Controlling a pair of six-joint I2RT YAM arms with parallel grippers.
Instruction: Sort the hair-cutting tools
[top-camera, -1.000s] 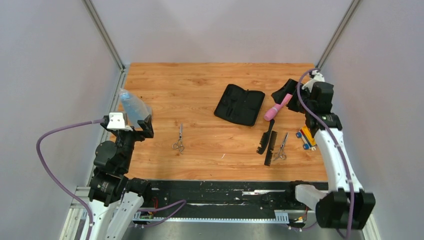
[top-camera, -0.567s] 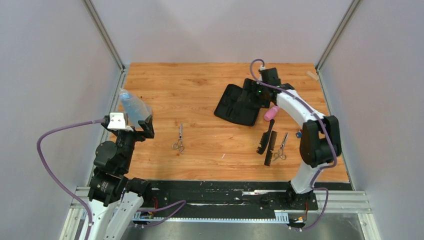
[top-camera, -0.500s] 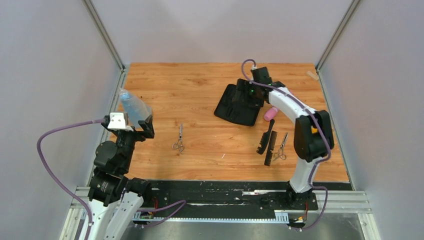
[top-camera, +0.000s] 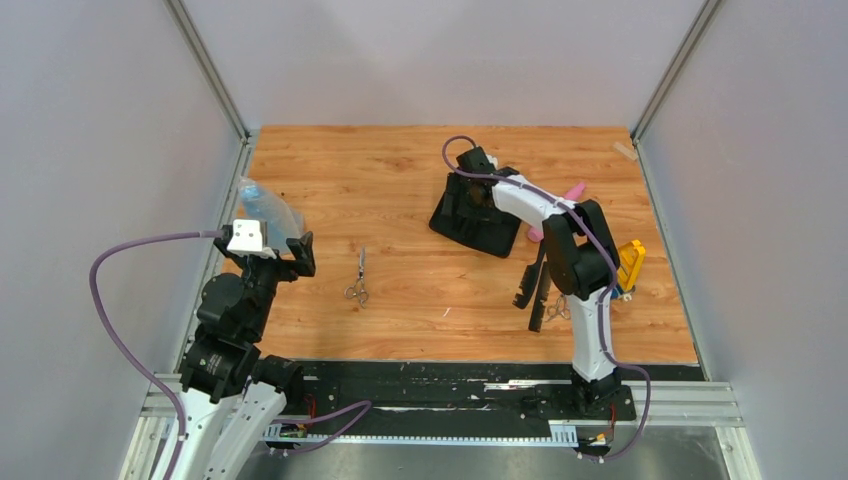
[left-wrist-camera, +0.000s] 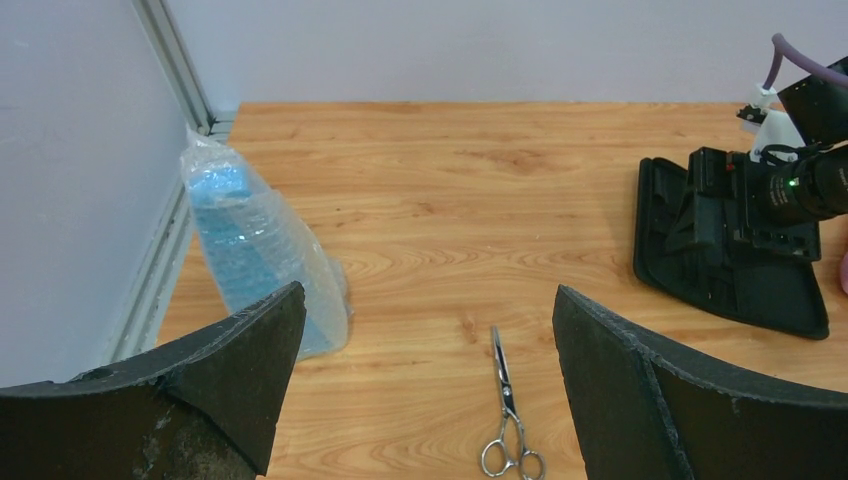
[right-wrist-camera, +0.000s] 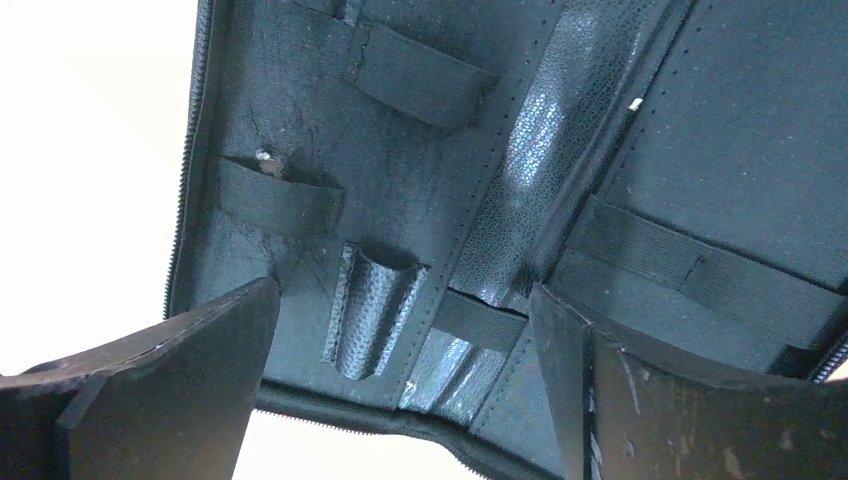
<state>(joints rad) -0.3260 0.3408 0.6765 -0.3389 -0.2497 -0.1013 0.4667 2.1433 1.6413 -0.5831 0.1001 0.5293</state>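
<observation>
One pair of silver scissors (top-camera: 357, 278) lies on the wooden table left of centre; it also shows in the left wrist view (left-wrist-camera: 508, 410), between and below my open left fingers. Two black combs (top-camera: 535, 282) lie side by side at the right. The second pair of scissors (top-camera: 555, 309) is partly hidden behind the right arm. My left gripper (top-camera: 288, 252) is open and empty, above the table's left side. My right gripper (top-camera: 468, 205) is open and empty, close over the open black case (top-camera: 485, 228), whose inner straps and pockets (right-wrist-camera: 380, 300) fill the right wrist view.
A translucent blue bottle (top-camera: 262, 208) lies at the left edge, near my left gripper, and shows in the left wrist view (left-wrist-camera: 250, 250). A pink tapered tool (top-camera: 574, 190) pokes out behind the right arm. A yellow object (top-camera: 630, 262) sits at the right edge.
My right arm has swung left from the table's far right corner to over the black case. My left arm has shifted slightly. The tools have not moved.
</observation>
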